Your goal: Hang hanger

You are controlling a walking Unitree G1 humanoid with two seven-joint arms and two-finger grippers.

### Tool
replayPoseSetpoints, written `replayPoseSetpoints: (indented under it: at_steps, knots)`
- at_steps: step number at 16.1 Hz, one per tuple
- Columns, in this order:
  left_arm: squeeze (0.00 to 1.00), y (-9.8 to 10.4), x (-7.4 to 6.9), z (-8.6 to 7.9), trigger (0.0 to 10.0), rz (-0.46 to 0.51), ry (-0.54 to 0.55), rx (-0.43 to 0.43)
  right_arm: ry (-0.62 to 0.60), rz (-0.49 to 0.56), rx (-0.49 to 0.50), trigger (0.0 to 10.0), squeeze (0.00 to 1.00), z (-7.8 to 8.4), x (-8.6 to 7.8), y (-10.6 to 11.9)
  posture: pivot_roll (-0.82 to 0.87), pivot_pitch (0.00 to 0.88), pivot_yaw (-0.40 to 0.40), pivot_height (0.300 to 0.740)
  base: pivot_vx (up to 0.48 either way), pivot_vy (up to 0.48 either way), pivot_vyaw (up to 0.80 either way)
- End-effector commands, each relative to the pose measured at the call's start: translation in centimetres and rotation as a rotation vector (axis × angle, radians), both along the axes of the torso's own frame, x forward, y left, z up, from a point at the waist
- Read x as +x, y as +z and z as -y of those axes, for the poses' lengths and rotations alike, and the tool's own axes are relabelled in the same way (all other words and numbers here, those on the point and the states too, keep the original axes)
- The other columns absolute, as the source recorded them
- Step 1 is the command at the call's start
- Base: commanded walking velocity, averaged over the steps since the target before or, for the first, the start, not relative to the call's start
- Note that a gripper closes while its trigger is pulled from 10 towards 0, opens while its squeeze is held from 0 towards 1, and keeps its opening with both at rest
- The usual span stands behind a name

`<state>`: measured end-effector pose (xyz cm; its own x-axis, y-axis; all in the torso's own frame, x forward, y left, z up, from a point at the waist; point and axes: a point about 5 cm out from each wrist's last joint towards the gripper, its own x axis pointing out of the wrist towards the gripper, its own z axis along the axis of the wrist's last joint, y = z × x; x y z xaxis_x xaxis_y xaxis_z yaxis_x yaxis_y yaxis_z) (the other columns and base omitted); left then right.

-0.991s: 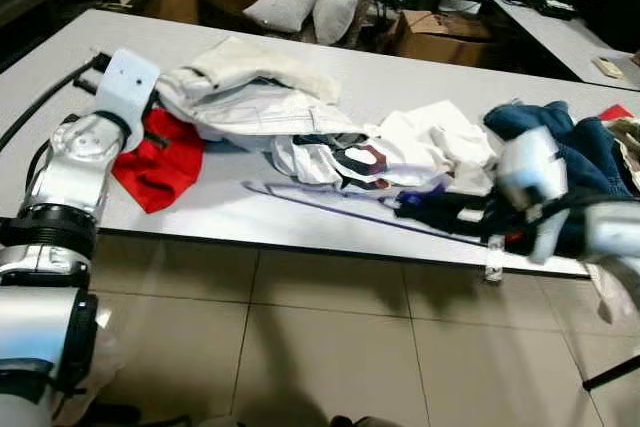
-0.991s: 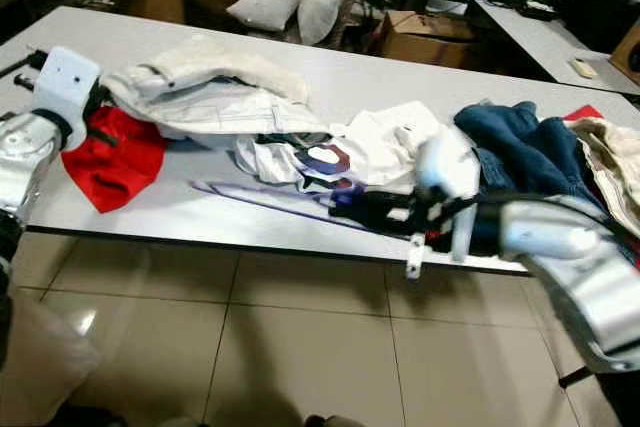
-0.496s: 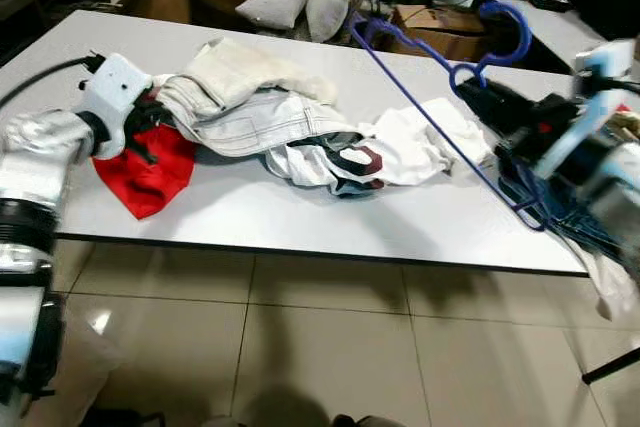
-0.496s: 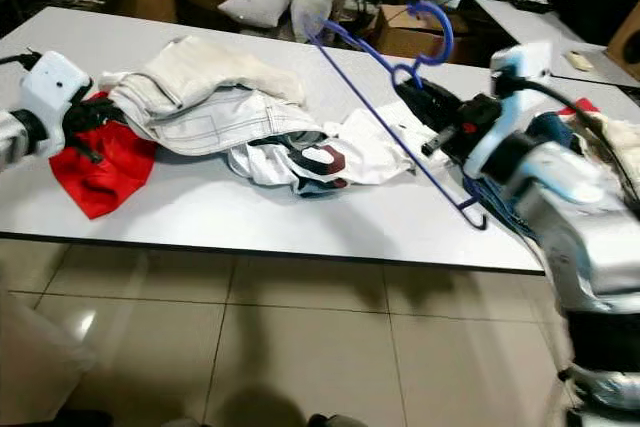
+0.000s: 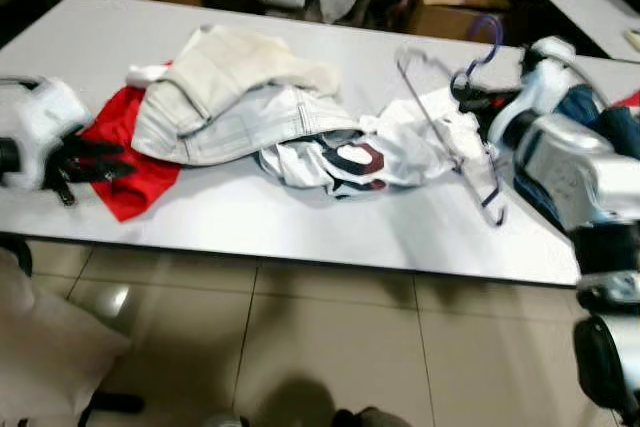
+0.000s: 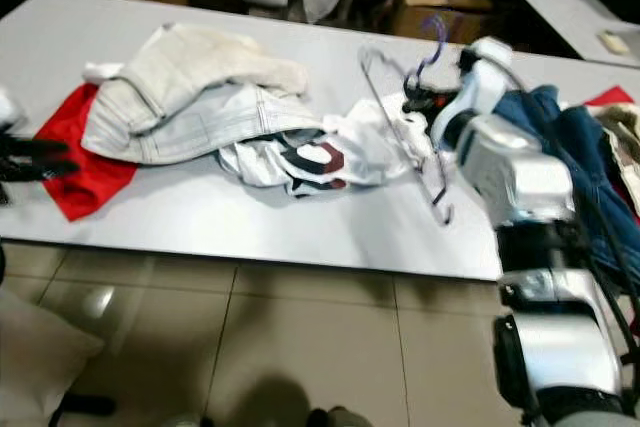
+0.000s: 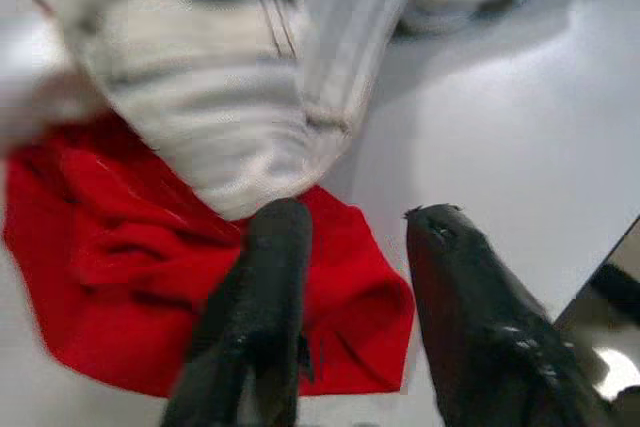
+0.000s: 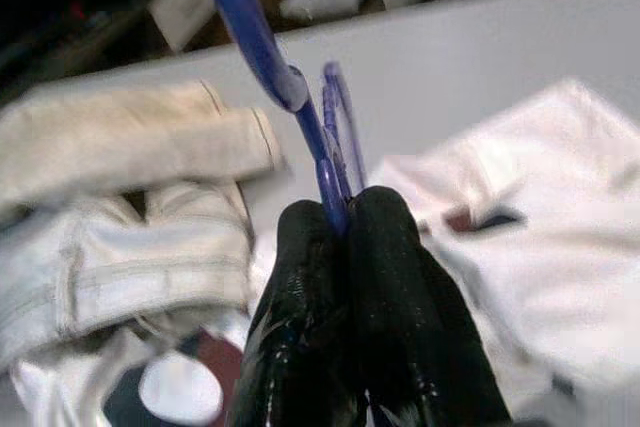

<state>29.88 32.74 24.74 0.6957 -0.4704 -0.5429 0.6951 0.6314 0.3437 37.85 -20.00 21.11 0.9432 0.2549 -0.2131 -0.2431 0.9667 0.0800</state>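
Table (image 5: pixel 300 237): right claw (image 8: pixel 340 222) pinching blue hanger (image 8: pixel 250 32).

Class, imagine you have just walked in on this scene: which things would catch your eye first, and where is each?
The blue hanger, pinched at its neck in the right gripper and held above the white table at its right. Next, the heap of pale clothes in the middle of the table. Then the red garment at the left, by the open left gripper.

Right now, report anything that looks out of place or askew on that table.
Clothes lie in a loose heap: pale trousers slumped over a red garment, a white shirt crumpled beside them. The right pincer holds the blue hanger tilted in mid-air.
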Motion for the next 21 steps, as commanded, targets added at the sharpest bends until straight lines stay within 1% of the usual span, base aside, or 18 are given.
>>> replayPoseSetpoints:
  at_steps: [1,2,3,5,6,7,8,9,10,11,12,13,14,15,17,19,20,21]
  knots:
    - [1.00,1.4,-1.1,0.0,10.0,0.019,-0.034,-0.078,0.004,-0.075,0.027,10.0,0.00,-0.5,0.6,-0.8,-0.03,0.000,-0.118,0.740,0.000,0.000,0.00]
    - [1.00,1.9,-1.6,-0.2,10.0,0.038,-0.031,-0.101,0.006,-0.106,0.059,10.0,0.00,-0.9,0.9,-1.1,-0.02,0.000,-0.124,0.740,0.000,0.000,0.00]
    - [1.00,2.3,-1.8,-0.3,10.0,0.077,-0.011,-0.113,0.006,-0.131,0.062,10.0,0.00,-1.1,1.1,-1.4,-0.02,0.000,-0.124,0.740,0.000,0.000,0.00]
    - [1.00,3.5,-1.7,-0.4,10.0,0.179,0.032,-0.192,0.005,-0.186,0.075,10.0,0.00,-1.5,1.3,-2.2,-0.02,0.000,-0.128,0.740,0.000,0.000,0.00]
    - [1.00,4.7,-1.0,0.0,10.0,0.270,0.042,-0.242,0.005,-0.228,0.104,10.0,0.00,-1.5,1.2,-3.1,-0.02,0.000,-0.124,0.740,0.000,0.000,0.00]
    - [1.00,5.2,-0.8,0.3,10.0,0.305,0.041,-0.265,0.004,-0.246,0.115,10.0,0.00,-1.5,1.2,-3.5,-0.02,0.000,-0.124,0.740,0.000,0.000,0.00]
    - [1.00,6.6,0.1,0.5,10.0,0.406,0.086,-0.331,-0.010,-0.287,0.103,10.0,0.00,-1.0,1.0,-4.6,-0.02,0.000,-0.116,0.740,0.000,0.000,0.00]
    - [1.00,7.2,0.4,0.6,10.0,0.457,0.111,-0.357,-0.024,-0.314,0.106,10.0,0.00,-0.6,0.8,-5.3,-0.03,0.000,-0.112,0.740,0.000,0.000,0.00]
    - [0.82,7.9,1.0,0.9,10.0,0.499,0.131,-0.401,-0.063,-0.342,0.081,10.0,0.00,0.2,0.5,-6.3,-0.03,0.000,-0.112,0.740,0.000,0.000,0.00]
    - [0.00,8.3,1.3,1.5,10.0,0.513,0.119,-0.453,-0.115,-0.371,0.058,10.0,0.00,1.4,0.1,-7.2,-0.03,0.000,-0.107,0.740,0.000,0.000,0.00]
    - [0.00,8.3,1.5,2.6,10.0,0.505,0.076,-0.475,-0.183,-0.390,0.024,10.0,0.00,3.3,-0.4,-7.8,-0.03,0.000,-0.106,0.740,0.000,0.000,0.00]
    - [0.00,8.3,1.5,2.8,10.0,0.505,0.068,-0.477,-0.199,-0.389,0.015,10.0,0.00,3.8,-0.5,-7.9,-0.03,0.000,-0.106,0.740,0.000,0.000,0.00]
    - [0.00,8.0,1.9,4.0,10.0,0.499,0.042,-0.486,-0.244,-0.382,-0.018,10.0,0.00,5.4,-0.9,-7.8,-0.03,0.000,-0.105,0.740,0.000,0.000,0.00]
    - [0.00,7.5,2.4,5.7,10.0,0.480,0.002,-0.482,-0.288,-0.373,-0.048,10.0,0.00,7.1,-1.2,-7.5,-0.03,0.000,-0.102,0.740,0.000,0.000,0.00]
    - [0.00,5.7,2.9,9.0,10.0,0.422,-0.086,-0.480,-0.351,-0.339,-0.100,10.0,0.00,9.9,-1.8,-6.3,-0.04,0.000,-0.096,0.740,0.000,0.000,0.00]
    - [0.00,3.8,3.1,11.9,10.0,0.352,-0.162,-0.495,-0.405,-0.309,-0.152,10.0,0.00,12.4,-2.5,-5.0,-0.05,0.000,-0.088,0.740,0.000,0.000,0.00]
    - [0.00,3.4,3.1,12.5,10.0,0.341,-0.171,-0.493,-0.413,-0.304,-0.167,10.0,0.00,12.9,-2.7,-4.7,-0.05,0.000,-0.083,0.740,0.000,0.000,0.00]
    - [0.00,2.2,3.1,13.8,10.0,0.312,-0.188,-0.496,-0.442,-0.290,-0.231,10.0,0.00,14.5,-3.3,-3.9,-0.06,0.000,-0.076,0.740,0.000,0.000,0.00]
